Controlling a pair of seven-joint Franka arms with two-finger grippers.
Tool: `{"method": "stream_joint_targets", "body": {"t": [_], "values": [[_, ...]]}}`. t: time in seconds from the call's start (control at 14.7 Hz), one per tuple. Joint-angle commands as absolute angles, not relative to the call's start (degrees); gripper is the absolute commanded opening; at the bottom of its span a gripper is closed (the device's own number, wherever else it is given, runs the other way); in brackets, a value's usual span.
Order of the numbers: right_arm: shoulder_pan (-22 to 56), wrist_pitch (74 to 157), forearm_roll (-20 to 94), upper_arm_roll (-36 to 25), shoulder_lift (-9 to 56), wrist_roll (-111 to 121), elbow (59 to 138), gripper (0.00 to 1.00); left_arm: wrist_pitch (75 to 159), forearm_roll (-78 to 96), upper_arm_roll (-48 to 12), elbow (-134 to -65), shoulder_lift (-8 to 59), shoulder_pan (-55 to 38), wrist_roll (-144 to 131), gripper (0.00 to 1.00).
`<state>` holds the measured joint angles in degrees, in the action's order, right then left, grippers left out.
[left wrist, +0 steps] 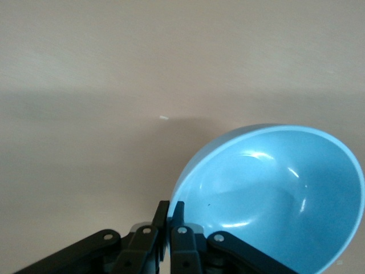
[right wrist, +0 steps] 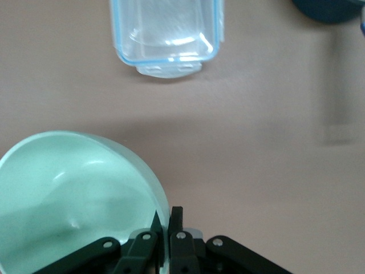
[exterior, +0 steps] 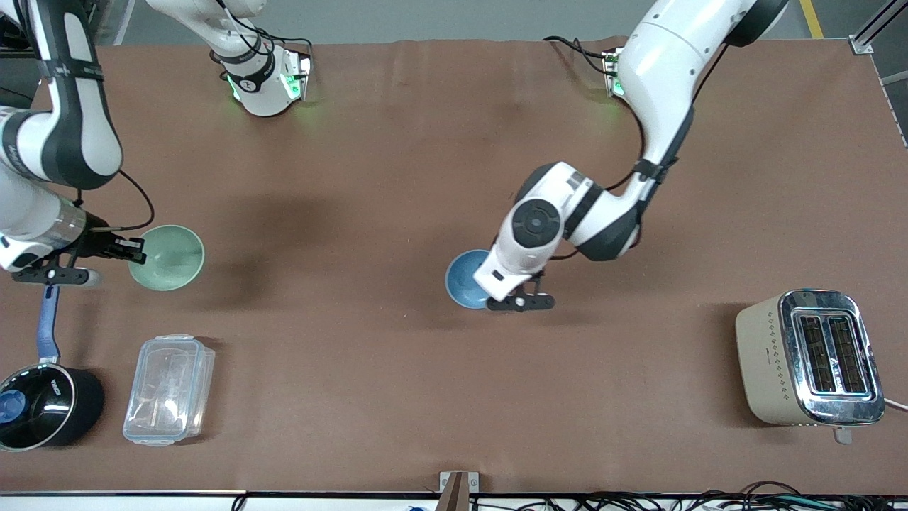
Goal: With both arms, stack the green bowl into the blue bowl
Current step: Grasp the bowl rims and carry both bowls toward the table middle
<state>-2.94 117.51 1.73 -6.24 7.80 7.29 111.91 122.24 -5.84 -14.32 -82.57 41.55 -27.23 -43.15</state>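
Both bowls look light, stiff and smooth, so a rim pinch is the hold: right gripper (right wrist: 163, 228) has its fingers clamped on the green bowl (exterior: 167, 257) rim at the right arm's end of the tabletop (exterior: 397, 177), and left gripper (left wrist: 170, 222) is clamped on the blue bowl (exterior: 464, 278) rim mid-tabletop. Both are round with no long axis; they look tipped, mouths partly sideways, well apart.

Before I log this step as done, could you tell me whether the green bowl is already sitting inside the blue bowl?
No: the green bowl sits apart toward the right arm's end of the table, pinched by the right gripper, while the left gripper pinches the blue bowl.
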Motion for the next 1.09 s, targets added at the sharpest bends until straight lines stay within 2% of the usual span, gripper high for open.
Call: {"method": "stream_joint_targets", "body": {"t": [0.0,0.27,0.34,0.41,0.48,0.55,0.75,1.02], "values": [[1.04,115.66,2.81,-6.15,8.35,2.04,109.95,0.00,126.11,-5.54,-14.06,-80.68,44.90,-30.57,-47.97,0.01],[10.44,116.01,2.81,-6.24,8.44,-10.60,108.38,0.00,131.21,-5.28,-14.06,-80.68,47.46,-34.01,-52.11,0.06],[12.81,116.19,2.73,-6.24,8.52,-14.99,107.67,0.00,131.74,-4.40,-14.06,-80.68,47.81,-34.36,-52.82,0.13],[15.01,116.19,2.72,-6.15,8.79,-17.73,106.80,0.00,131.75,-3.44,-14.06,-80.68,47.90,-34.37,-52.91,0.25],[17.03,115.93,2.81,-6.24,9.05,-19.49,105.83,0.00,131.75,-2.99,-14.06,-80.68,47.90,-34.28,-53.00,0.50],[18.88,116.10,2.81,-6.15,9.49,-22.30,105.21,0.00,131.75,-3.08,-13.98,-80.68,47.64,-34.19,-53.26,0.98],[24.59,117.94,2.90,-6.15,12.73,-30.83,103.10,0.00,130.26,-2.99,-13.45,-79.54,44.75,-32.70,-53.79,1.00],[31.89,124.97,2.90,-6.15,17.48,-43.66,103.10,0.00,123.14,-5.96,-13.18,-80.06,36.58,-27.09,-52.13,1.00]]}}
